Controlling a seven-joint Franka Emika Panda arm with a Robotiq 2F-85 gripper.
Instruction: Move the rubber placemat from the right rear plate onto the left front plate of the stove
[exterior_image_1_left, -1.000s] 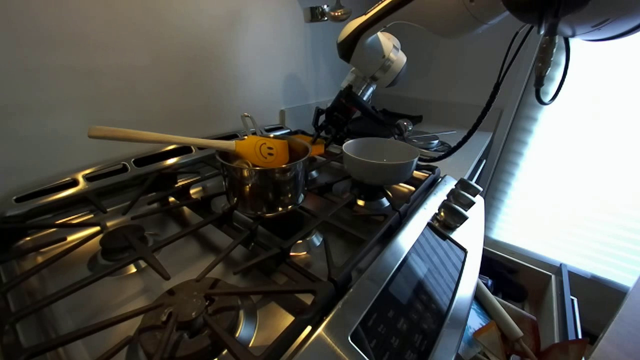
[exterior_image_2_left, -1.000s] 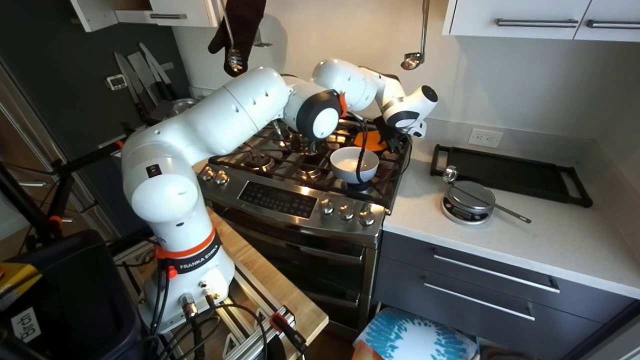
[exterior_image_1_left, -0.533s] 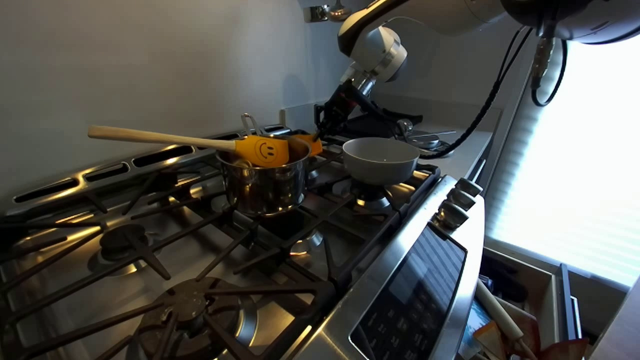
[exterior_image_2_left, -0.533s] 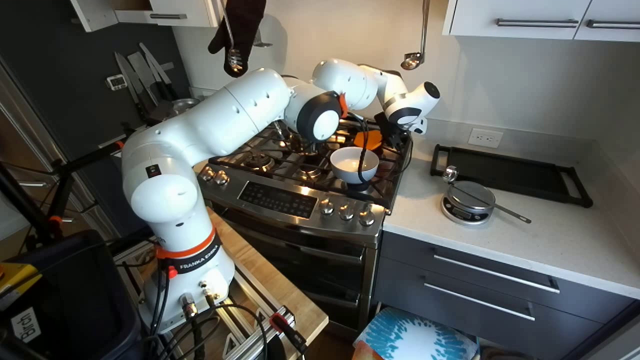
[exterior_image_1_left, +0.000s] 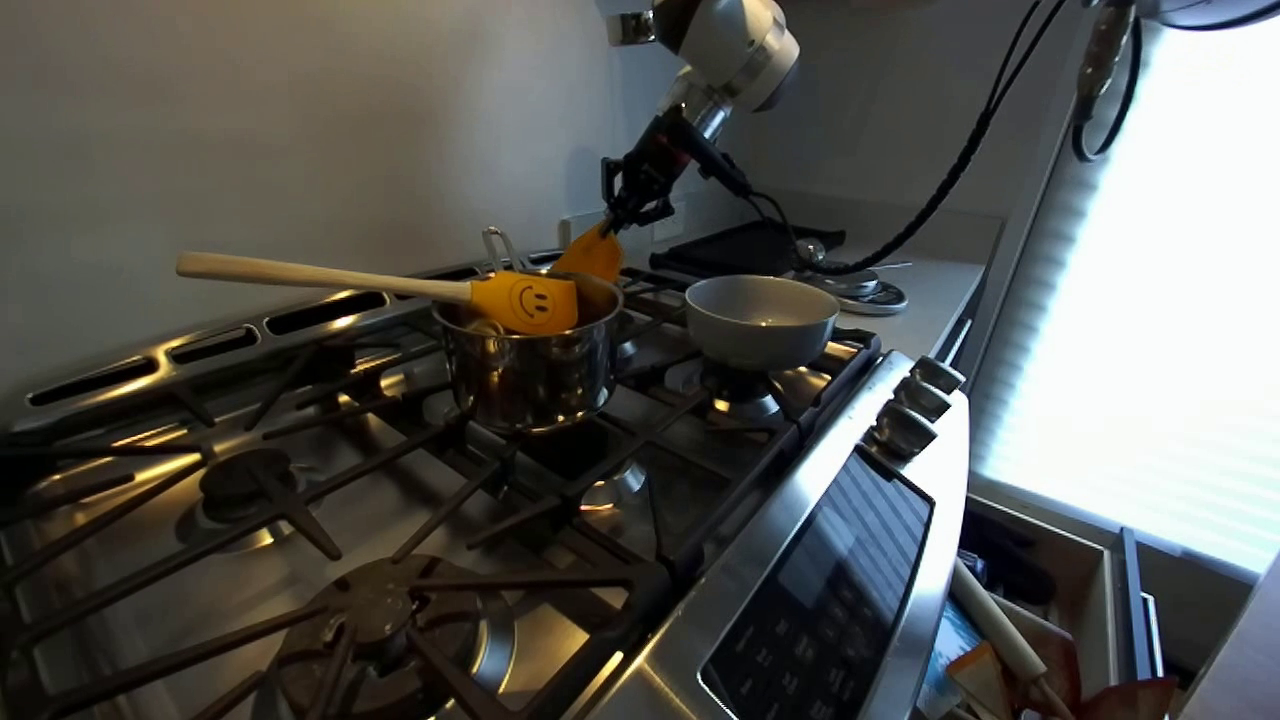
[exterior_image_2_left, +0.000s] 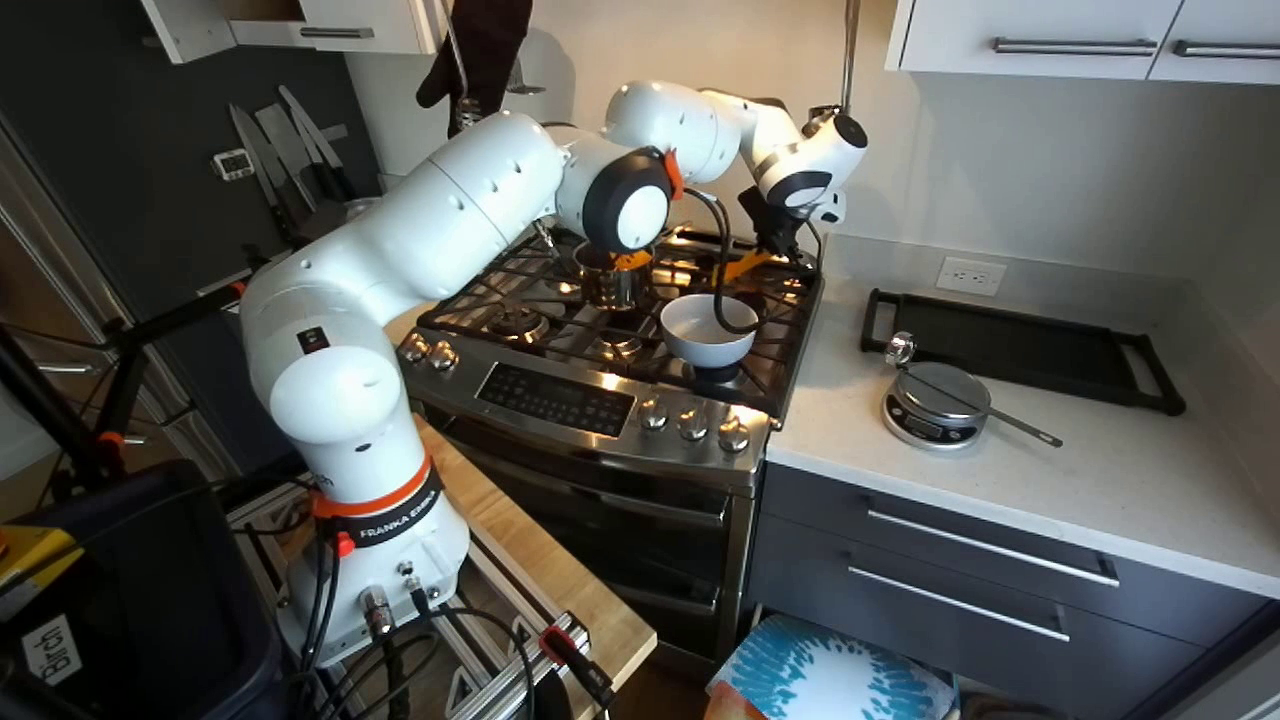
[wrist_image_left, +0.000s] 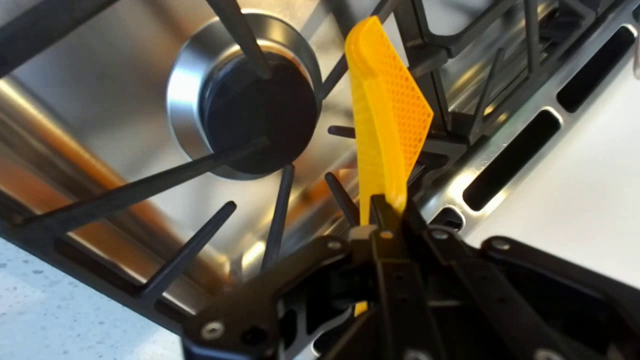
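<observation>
We have the claw pinching the orange placemat by 1 end at the right rear burner; we cannot tell whether its lower edge clears the grate. Our worry is the trip to the left front burner: the steel pot stands between, so too low a swing could drag the placemat across it and knock the spatula loose. Held by 1 end, the placemat could also twist or slip. The spatula's head lies over the pot's mouth; we cannot see what is deeper. The white bowl sits over the right front burner.
</observation>
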